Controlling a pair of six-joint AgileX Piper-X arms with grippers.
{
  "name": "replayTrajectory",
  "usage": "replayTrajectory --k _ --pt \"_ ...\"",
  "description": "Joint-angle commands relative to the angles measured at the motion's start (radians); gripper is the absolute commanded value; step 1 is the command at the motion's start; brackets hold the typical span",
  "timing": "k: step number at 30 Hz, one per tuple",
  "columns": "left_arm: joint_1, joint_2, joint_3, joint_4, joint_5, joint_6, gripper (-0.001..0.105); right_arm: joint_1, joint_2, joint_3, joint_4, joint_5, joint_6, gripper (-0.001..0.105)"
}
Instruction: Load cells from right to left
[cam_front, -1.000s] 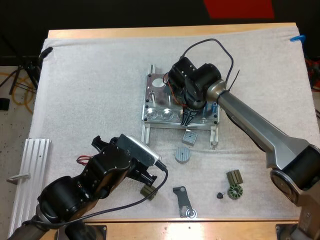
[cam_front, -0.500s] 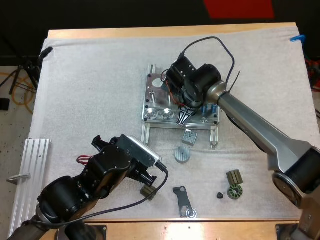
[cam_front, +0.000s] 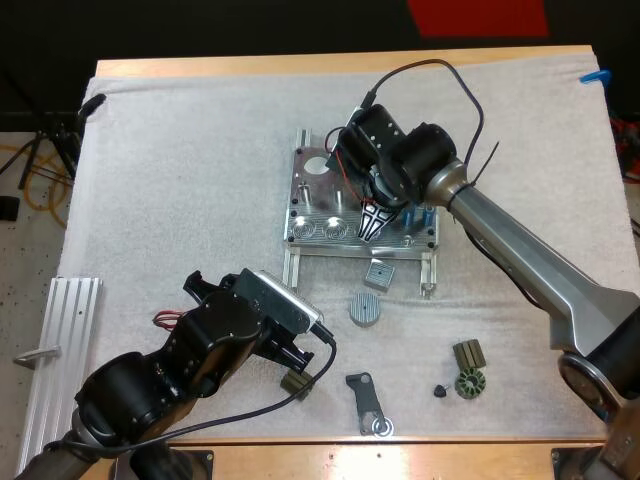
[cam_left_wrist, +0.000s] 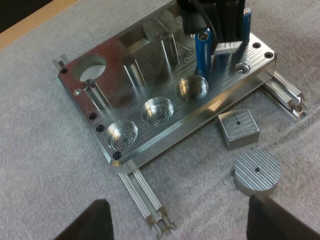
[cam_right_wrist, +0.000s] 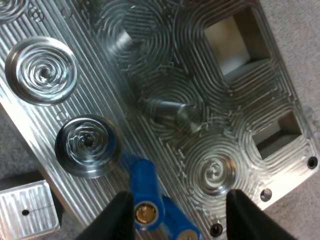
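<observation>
The metal fixture (cam_front: 312, 190) lies mid-mat, with three bare round pockets along its front edge. My right gripper (cam_front: 372, 225) hangs over the fixture's right part, fingers apart. In the right wrist view a blue cell (cam_right_wrist: 145, 192) stands upright on the fixture (cam_right_wrist: 165, 60), close to one finger (cam_right_wrist: 117, 215) and clear of the other; a second blue cell (cam_right_wrist: 180, 231) stands just behind it. The left wrist view shows the right gripper (cam_left_wrist: 220, 35) above an upright blue cell (cam_left_wrist: 202, 50). My left gripper (cam_front: 298, 352) rests open near the mat's front.
In front of the fixture lie a square metal block (cam_front: 379, 273) and a round ribbed disc (cam_front: 365, 309). A bracket (cam_front: 368, 400), a dark stator (cam_front: 468, 384) and a dark block (cam_front: 467, 353) sit front right. A small olive part (cam_front: 296, 382) lies by my left gripper. An aluminium rail (cam_front: 62, 350) lies far left.
My right gripper has drawn back a little from the fixture's front edge, and its wrist has shifted to the right. The left arm has not moved.
</observation>
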Motion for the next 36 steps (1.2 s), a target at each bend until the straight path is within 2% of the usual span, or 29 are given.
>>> replayTrajectory --k 1,5,21,27,36 --pt "0.0 -0.007 -0.007 -0.012 -0.001 -0.001 0.057 -0.005 0.002 0.008 -0.004 0.005 0.004 0.042" --pt "0.0 -0.007 -0.007 -0.012 -0.001 -0.001 0.057 -0.015 0.021 0.032 -0.018 0.077 0.002 0.042" --pt "0.0 -0.007 -0.007 -0.012 -0.001 -0.001 0.057 -0.018 0.017 0.039 -0.066 0.079 0.004 0.042" --pt "0.0 -0.007 -0.007 -0.012 -0.008 -0.001 0.057 -0.018 -0.02 0.039 -0.048 0.079 0.087 0.042" --pt "0.0 -0.007 -0.007 -0.012 -0.028 -0.001 0.057 -0.018 -0.096 0.039 0.075 0.079 0.217 0.042"
